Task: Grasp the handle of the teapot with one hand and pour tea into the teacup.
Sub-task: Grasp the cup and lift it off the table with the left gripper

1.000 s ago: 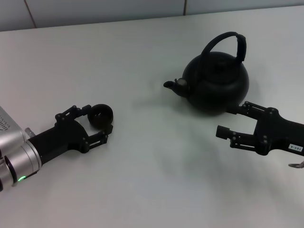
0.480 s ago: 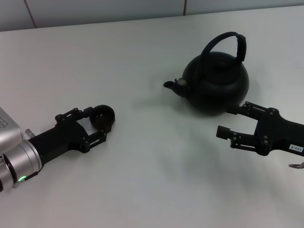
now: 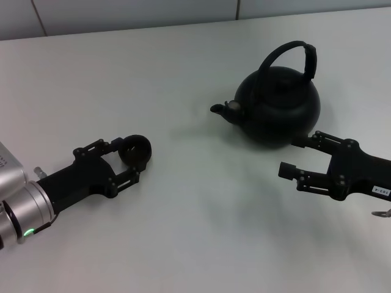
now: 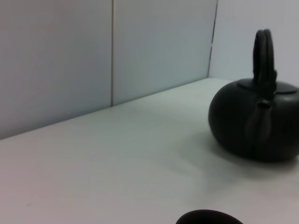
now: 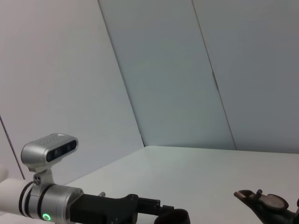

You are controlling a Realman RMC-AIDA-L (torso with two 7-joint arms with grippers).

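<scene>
Surface (image 3: 183, 67): one, white, carries everything.
Teapot (image 3: 280, 110): one, upright, spout toward teacup; handle (image 3: 292, 51) arched over lid, ungrasped.
Right gripper (image 3: 299, 155): just beside teapot's near side, fingers spread wide, holding nothing.
Left gripper (image 3: 125, 162): well apart from teapot, fingers closed around teacup (image 3: 135, 150), steadying it.
Step, judged: cup secured, pot grasp not yet made. Next calls for left gripper carrying teacup rightward and nearer the front, right gripper staying still.
</scene>
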